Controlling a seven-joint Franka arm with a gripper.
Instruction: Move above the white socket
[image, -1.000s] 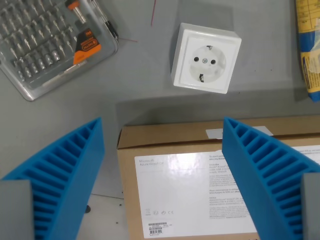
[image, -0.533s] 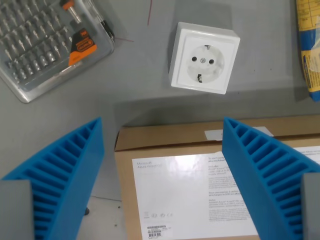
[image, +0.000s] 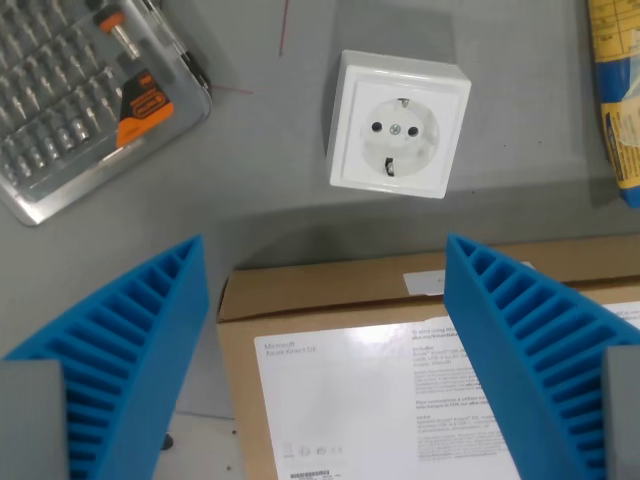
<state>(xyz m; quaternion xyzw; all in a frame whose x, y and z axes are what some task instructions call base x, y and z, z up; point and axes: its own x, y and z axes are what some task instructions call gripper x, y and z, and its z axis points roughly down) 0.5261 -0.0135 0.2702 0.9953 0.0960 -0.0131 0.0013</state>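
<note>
The white socket (image: 397, 127) is a square box with a round two-pin face. It sits on the grey table in the upper middle of the wrist view. My gripper (image: 325, 350) is open and empty. Its blue ribbed fingers (image: 130, 350) stand wide apart at the lower left and lower right of the view. The gripper hangs over a cardboard box, and the socket lies beyond the fingertips toward the top of the view.
A brown cardboard box (image: 320, 290) with a white printed label fills the lower middle, below the socket. A clear case of screwdriver bits (image: 80, 100) lies at the upper left. A yellow and blue packet (image: 615, 90) lies at the right edge.
The whole scene has shifted down and to the left in the view, so the camera has moved. The socket now sits slightly lower and nearer the centre.
</note>
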